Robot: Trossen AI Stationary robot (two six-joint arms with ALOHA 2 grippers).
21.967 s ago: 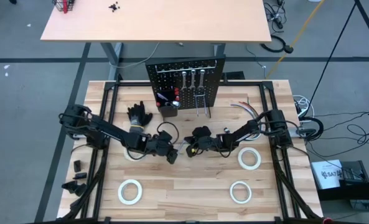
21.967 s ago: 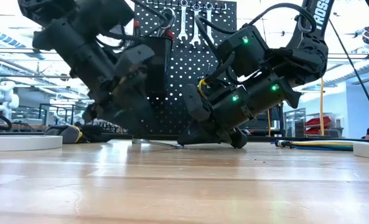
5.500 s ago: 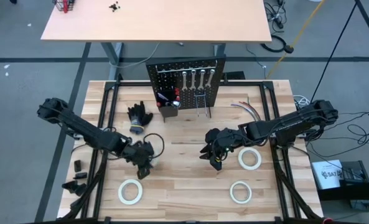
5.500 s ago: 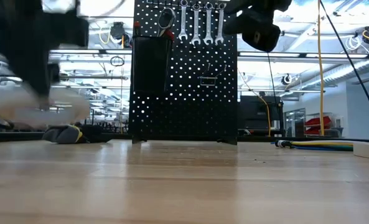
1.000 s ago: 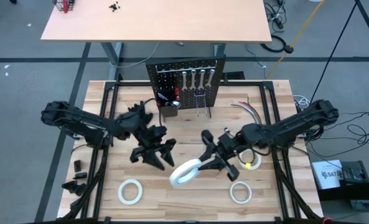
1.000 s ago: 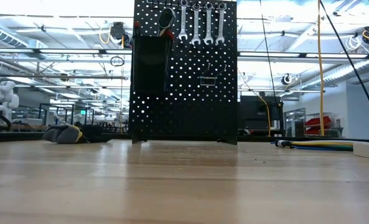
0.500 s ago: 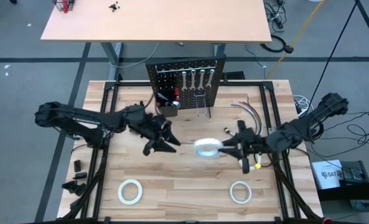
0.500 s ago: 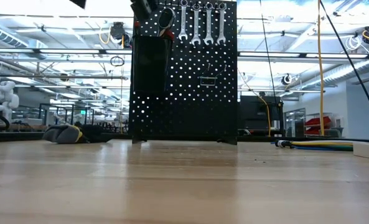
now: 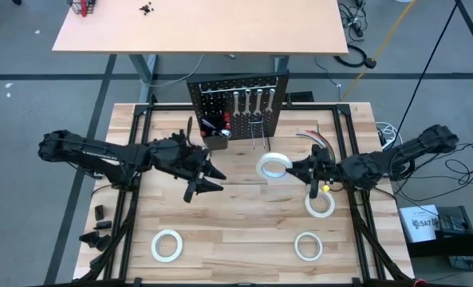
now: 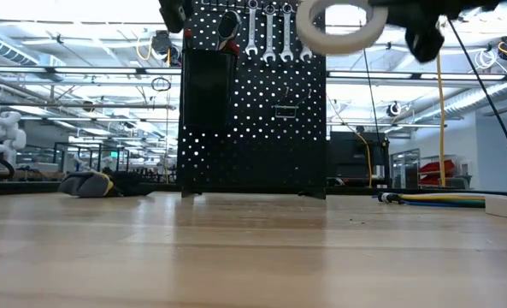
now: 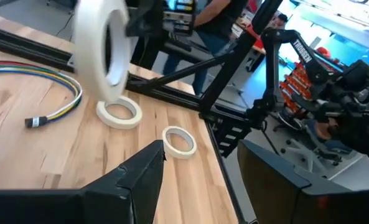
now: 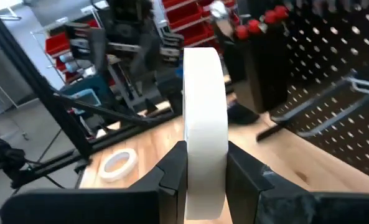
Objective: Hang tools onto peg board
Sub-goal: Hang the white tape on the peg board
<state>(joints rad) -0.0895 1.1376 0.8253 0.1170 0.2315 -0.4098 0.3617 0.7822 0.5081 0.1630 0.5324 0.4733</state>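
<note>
A tape roll (image 9: 273,167) is what we see pinched in the right gripper (image 9: 293,169), raised just before the peg board (image 9: 238,104); the left gripper (image 9: 206,178), apparently empty, stands half open.

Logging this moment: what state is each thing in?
Right hand: shut on a tape roll, raised.
Left hand: open, empty.
Wrenches: hanging on the peg board.
Three tape rolls: flat on the table.
</note>
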